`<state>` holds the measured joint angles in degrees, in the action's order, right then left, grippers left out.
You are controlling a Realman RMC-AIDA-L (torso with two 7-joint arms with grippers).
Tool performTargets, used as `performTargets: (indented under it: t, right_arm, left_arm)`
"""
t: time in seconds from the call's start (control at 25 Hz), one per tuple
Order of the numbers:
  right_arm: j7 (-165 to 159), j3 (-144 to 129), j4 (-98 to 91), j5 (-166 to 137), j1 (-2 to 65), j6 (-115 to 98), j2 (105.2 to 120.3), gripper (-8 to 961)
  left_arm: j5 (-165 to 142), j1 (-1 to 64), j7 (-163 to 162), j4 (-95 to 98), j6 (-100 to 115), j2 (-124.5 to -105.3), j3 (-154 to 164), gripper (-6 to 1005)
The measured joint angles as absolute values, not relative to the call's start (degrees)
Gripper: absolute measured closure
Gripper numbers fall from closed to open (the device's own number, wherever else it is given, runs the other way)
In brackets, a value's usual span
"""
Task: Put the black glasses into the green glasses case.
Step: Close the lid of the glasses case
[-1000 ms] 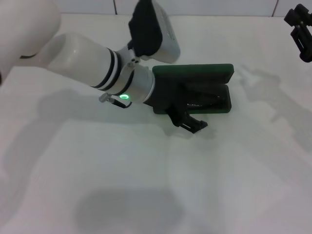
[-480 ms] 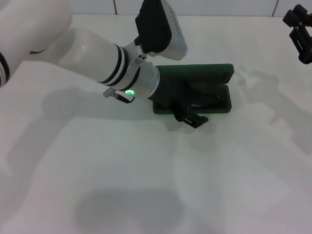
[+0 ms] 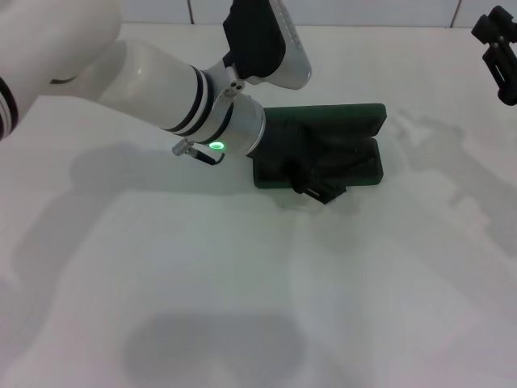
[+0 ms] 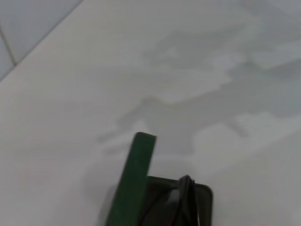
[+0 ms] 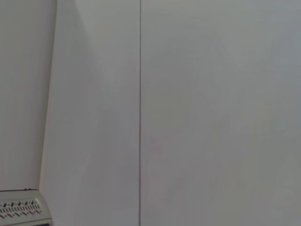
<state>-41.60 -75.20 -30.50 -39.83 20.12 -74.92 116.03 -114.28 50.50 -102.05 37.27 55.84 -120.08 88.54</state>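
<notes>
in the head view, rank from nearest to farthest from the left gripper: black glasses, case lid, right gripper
1. black glasses: lying in the tray of the green glasses case, right under the left gripper at the tray's near edge.
2. case lid: open, behind the tray.
3. right gripper: far off at the table's right back corner.

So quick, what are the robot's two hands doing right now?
Left gripper: over the green case, where the glasses lie; grip cannot be told.
Right gripper: parked far right; cannot be told.
</notes>
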Motion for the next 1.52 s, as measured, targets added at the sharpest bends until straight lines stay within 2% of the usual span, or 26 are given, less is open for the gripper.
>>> performTargets:
  t: [0.2, 0.44, 0.64, 0.68, 0.8, 1.16, 1.52]
  right_arm:
    - [-41.6, -74.9, -30.5, -39.4, 19.5, -74.9, 115.93, 777]
    - [-41.5, -74.5, -30.3, -39.2, 19.4, -75.4, 115.92, 777]
    - [-41.5, -74.5, -30.0, -39.2, 19.4, -75.6, 115.97, 776]
    - [-41.5, -74.5, -29.8, -39.2, 19.4, -75.6, 115.99, 776]
    - [-41.5, -74.5, -29.6, -39.2, 19.3, -75.7, 116.07, 775]
    - [-41.5, -74.6, -28.5, -39.2, 19.2, -77.0, 116.19, 774]
    - [-41.5, -74.5, -27.5, -39.2, 19.5, -77.5, 116.11, 773]
  left_arm:
    - [-114.0, 50.0, -101.1, 39.7, 62.1, -119.9, 88.4, 173]
    - [-108.6, 44.0, -97.1, 48.2, 72.5, -119.7, 80.7, 174]
    - [-100.4, 41.0, -94.5, 48.6, 70.5, -119.84, 70.8, 174]
    - [-94.6, 40.4, -93.5, 46.0, 63.0, -119.93, 67.2, 174]
    - [-91.5, 41.9, -91.7, 41.7, 54.1, -119.75, 66.9, 173]
    - [-105.0, 52.9, -97.4, 27.5, 42.2, -119.83, 68.6, 173]
    - [-105.7, 54.0, -100.5, 26.6, 40.8, -119.9, 75.4, 179]
